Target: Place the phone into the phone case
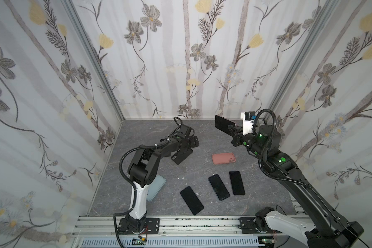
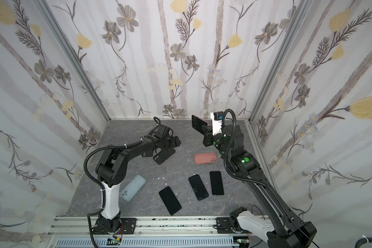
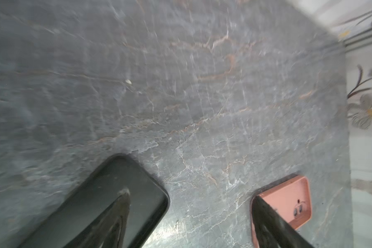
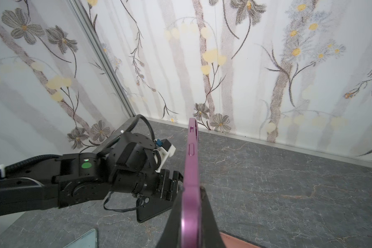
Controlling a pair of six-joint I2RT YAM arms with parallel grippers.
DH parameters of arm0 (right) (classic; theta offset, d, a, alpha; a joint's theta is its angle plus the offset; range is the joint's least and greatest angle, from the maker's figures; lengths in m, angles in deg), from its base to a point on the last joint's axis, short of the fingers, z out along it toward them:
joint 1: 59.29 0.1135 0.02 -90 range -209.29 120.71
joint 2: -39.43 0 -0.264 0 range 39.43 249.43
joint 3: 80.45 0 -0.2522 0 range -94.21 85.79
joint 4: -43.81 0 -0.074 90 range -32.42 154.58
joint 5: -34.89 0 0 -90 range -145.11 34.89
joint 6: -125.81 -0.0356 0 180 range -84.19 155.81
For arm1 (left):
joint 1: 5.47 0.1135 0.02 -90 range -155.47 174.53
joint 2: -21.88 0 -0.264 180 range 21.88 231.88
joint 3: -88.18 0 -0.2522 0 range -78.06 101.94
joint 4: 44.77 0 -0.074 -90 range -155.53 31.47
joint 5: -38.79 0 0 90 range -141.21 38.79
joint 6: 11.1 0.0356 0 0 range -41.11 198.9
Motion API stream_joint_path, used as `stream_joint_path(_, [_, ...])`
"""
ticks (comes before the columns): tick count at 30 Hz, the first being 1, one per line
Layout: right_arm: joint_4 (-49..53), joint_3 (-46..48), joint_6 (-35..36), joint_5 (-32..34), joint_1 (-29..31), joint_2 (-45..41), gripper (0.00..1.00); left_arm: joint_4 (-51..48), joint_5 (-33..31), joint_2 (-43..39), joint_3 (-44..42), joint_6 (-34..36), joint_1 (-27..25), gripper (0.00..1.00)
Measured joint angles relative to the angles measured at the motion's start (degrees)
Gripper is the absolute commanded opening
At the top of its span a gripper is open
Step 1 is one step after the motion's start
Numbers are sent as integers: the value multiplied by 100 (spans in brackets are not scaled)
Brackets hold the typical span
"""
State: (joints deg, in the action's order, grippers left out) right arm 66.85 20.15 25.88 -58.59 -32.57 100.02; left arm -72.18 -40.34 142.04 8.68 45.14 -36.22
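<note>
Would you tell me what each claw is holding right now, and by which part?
The right claw pinches the purple phone across its flat faces near one end. The left claw is open, holding nothing.

blue case [image 1: 157,186]: half hidden behind left arm [image 1: 142,163] in a top view
black case [image 3: 146,193]: cut by left wrist view's edge
counter [image 3: 138,64]: blurred in left wrist view
phone [image 4: 191,167]: near end cut off

No legible text, labels, brands or numbers anywhere.
</note>
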Motion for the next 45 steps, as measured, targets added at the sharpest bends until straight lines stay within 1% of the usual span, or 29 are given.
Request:
stream_joint_path(4, [-7,61,2,-96,-26,-120,0,-293,131,352,258,238,-74,88])
stream_joint_path(8, [-4,131,0,-136,-46,-203,0,-297,317,485,387,511,-160,88])
stream_joint_path(14, [0,151,-72,-352,-131,-225,0,-372,697,540,459,1178,-599,86])
stream_joint_path(18, [-2,151,-205,-544,-247,-225,0,-380,1010,400,221,1574,-765,85])
stream_joint_path(24, [-13,153,-463,-841,-387,-177,0,-431,1340,35,-289,1679,-815,85])
stream_joint_path(29, [-11,153,-658,-970,-459,-101,0,-411,1392,-98,-452,1270,-868,84])
stream_joint_path(35, [-11,149,-793,-1036,-463,-103,0,22,1414,-415,-1049,614,-1086,84])
stream_joint_path(41, [-11,149,-907,-1038,-472,-103,0,660,1285,-817,-1777,-286,-1403,84])
stream_joint_path(45, [-11,149,-955,-1104,-472,-103,0,833,1141,-1008,-2035,-883,-1633,84])
